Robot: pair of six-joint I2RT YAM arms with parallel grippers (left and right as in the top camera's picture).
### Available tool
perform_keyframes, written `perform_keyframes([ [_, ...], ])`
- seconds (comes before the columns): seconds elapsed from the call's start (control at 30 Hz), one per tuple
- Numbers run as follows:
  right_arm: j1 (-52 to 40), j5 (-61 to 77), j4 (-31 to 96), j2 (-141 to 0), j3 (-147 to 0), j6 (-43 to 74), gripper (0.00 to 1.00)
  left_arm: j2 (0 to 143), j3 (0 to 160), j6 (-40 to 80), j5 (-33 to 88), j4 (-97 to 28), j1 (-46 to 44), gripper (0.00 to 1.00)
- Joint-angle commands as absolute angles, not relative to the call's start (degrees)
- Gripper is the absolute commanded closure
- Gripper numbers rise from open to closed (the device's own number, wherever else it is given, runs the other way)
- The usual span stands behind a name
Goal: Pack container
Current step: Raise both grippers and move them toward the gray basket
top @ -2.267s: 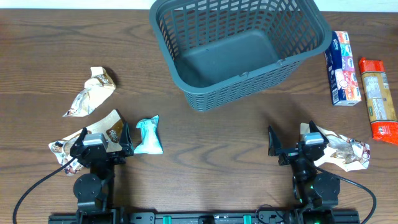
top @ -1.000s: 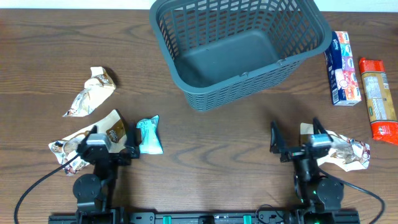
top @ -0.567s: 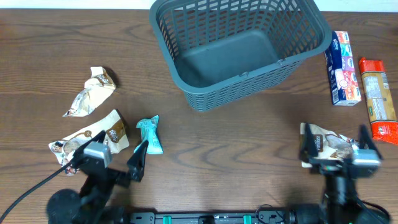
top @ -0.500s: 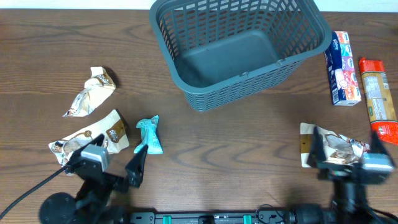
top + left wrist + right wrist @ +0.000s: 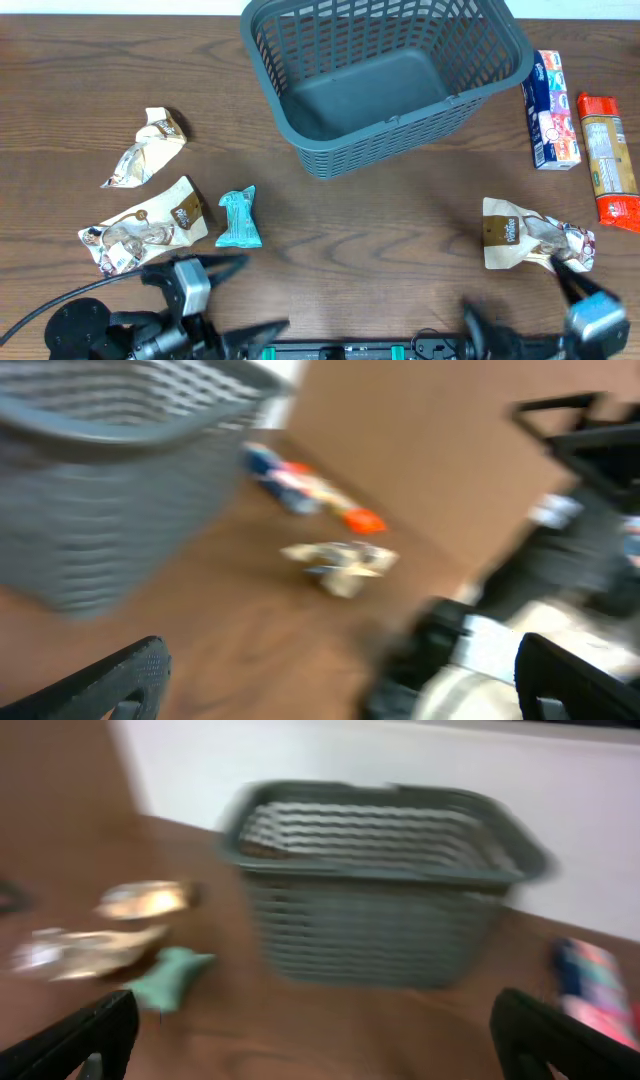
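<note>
Right gripper (image 5: 315, 1045) blurred, partly off-frame

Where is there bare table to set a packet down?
Widest bare patch: table in front of the container, between the teal packet and the crumpled brown packet. Also left of the container. Crowded: tan wrappers left; blue box and orange packet right.

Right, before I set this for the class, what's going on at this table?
Two robot arms are set to pack a grey basket, which is empty. Neither arm holds anything: the left gripper and right gripper are both open, raised high at the near edge and blurred. A teal packet, beige wrappers, a blue box and an orange packet lie loose on the table.
</note>
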State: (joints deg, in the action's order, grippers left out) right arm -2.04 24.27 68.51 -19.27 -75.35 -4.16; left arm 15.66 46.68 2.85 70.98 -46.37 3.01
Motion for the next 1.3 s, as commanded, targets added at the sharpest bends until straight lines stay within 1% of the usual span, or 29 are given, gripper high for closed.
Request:
perform_keyframes([
  [0.0, -1.6, 37.9, 69.7, -19.7, -78.6, -3.2, 0.01, 15.9, 47.0, 5.3, 85.1, -46.4, 3.1, 0.01],
  [0.07, -1.6, 33.6, 70.5, -19.7, -80.1, -0.2, 0.01, 16.0, 47.0, 5.5, 83.5, -45.7, 3.1, 0.01],
  [0.2, -1.6, 23.3, 72.4, -21.3, -82.0, 5.1, 0.01, 16.8, 47.0, 14.4, 72.2, -42.5, 3.1, 0.01],
  [0.27, -1.6, 21.8, 73.6, -24.1, -83.3, 5.9, 0.01, 17.7, 47.2, 16.2, 71.4, -38.3, 3.1, 0.01],
  [0.4, -1.6, 21.4, 76.9, -33.8, -89.1, 7.0, 0.01, 21.1, 49.3, 17.5, 71.3, -36.2, 3.1, 0.01],
  [0.53, -1.6, 21.4, 87.4, -49.2, -102.4, 5.1, 0.01, 24.9, 51.0, 16.0, 71.2, -37.9, 3.1, 0.01],
  [0.63, -1.6, 21.4, 97.3, -61.7, -115.7, 0.0, 0.01, 26.7, 51.8, 12.9, 66.3, -43.0, 3.0, 0.01],
  [0.73, -2.6, 27.6, 96.0, -68.7, -123.9, -2.6, 0.01, 28.3, 53.6, 6.9, 55.3, -52.2, 2.3, 0.01],
  [0.83, -2.7, 27.7, 96.2, -73.0, -130.9, -3.6, 0.01, 31.1, 57.2, -0.8, 37.7, -63.1, 0.1, 0.01],
  [0.9, -2.7, 28.2, 96.2, -73.9, -133.0, -3.5, 0.01, 34.1, 59.9, -3.3, 28.7, -67.7, -1.5, 0.01],
  [1.0, -2.7, 27.8, 95.5, -73.6, -133.4, -4.0, 0.01, 39.8, 64.5, -5.2, 24.1, -71.7, -4.2, 0.01],
  [1.07, -2.7, 21.1, 94.8, -73.5, -133.4, -3.1, 0.01, 44.8, 68.8, -5.4, 21.1, -73.7, -6.7, 0.01],
  [1.13, -2.7, 12.2, 94.9, -73.7, -133.4, 0.9, 0.01, 50.0, 73.7, -5.3, 17.7, -75.0, -9.6, 0.01],
  [1.2, -2.7, 8.2, 95.5, -74.5, -133.4, 1.6, 0.01, 54.3, 77.9, -5.3, 15.6, -75.5, -12.6, 0.01],
  [1.27, -2.7, 5.7, 96.6, -76.3, -133.4, -0.1, 0.01, 59.2, 83.0, -5.3, 13.7, -75.9, -16.8, 0.01],
])
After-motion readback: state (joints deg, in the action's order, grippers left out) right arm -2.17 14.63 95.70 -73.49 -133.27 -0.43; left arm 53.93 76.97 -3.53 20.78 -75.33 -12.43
